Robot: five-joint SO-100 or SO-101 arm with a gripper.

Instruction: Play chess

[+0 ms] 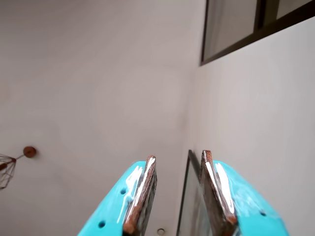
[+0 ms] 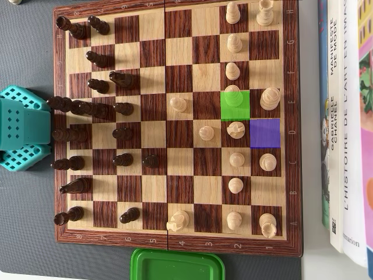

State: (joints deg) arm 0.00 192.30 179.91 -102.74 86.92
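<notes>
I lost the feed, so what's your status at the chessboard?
Gripper open, empty, aimed at wall and ceiling. Light pawn on green square, purple square vacant. Nothing blocking.

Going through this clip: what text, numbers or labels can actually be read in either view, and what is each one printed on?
"L'HISTOIRE DE L'ART EN IMA...", cut off by the frame: white book spine, overhead view.
"MANIFESTE DE MODE": the book next to it.
"GABRIELLE CHANEL": same book, lower down.
"...mmarion": foot of the white spine, partly readable.
Rank and file marks on the chessboard border: too small and blurred to read surely.
Wrist view: no text.
</notes>
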